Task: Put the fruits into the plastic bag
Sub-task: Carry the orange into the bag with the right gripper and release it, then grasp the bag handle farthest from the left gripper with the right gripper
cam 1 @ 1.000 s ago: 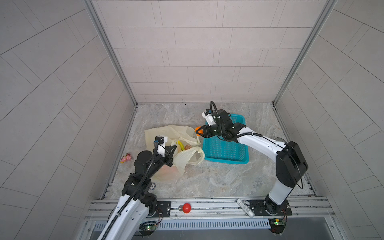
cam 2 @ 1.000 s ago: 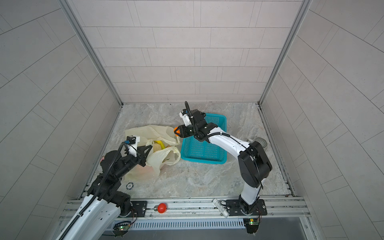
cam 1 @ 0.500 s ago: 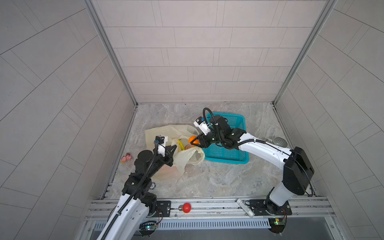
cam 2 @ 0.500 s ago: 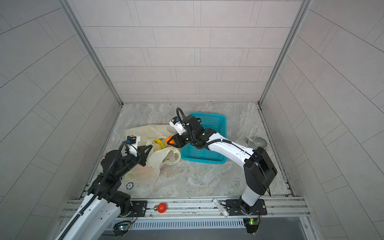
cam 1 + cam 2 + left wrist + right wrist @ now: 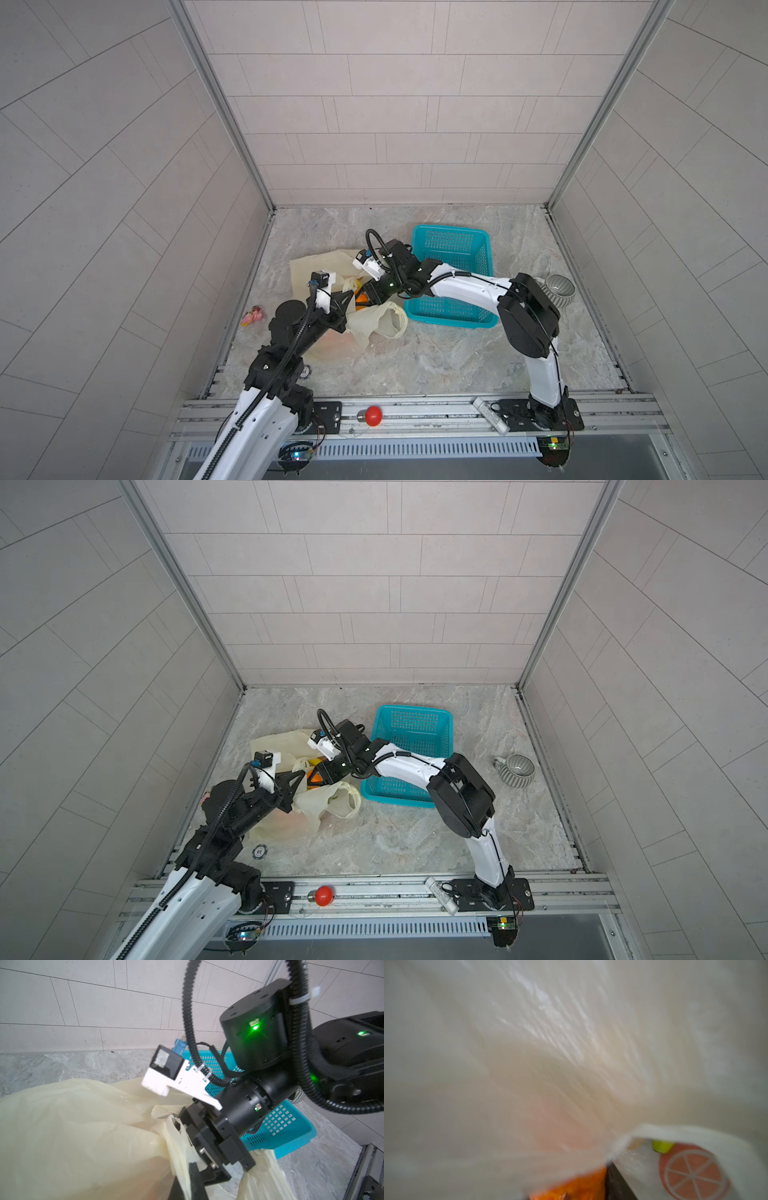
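The cream plastic bag [image 5: 316, 266] lies crumpled left of centre in both top views, its mouth held up. My left gripper [image 5: 348, 296] is shut on the bag's rim; in the left wrist view its fingers [image 5: 195, 1178] pinch the film [image 5: 72, 1126]. My right gripper [image 5: 370, 293] reaches across into the bag's mouth, shut on an orange fruit [image 5: 360, 296] [image 5: 314, 776]. In the right wrist view the orange fruit [image 5: 571, 1186] sits between the jaws, with blurred bag film [image 5: 550, 1064] all around. A reddish fruit [image 5: 286, 823] print shows faintly through the bag.
A teal mesh basket [image 5: 453, 253] stands right of the bag, under my right arm. A striped mug [image 5: 559, 289] sits at the far right. A small pink toy [image 5: 253, 316] lies by the left wall. A red button [image 5: 372, 414] sits on the front rail.
My right gripper has carried the orange fruit leftward from the basket's edge and down into the bag's mouth. The left gripper has kept its hold on the bag.
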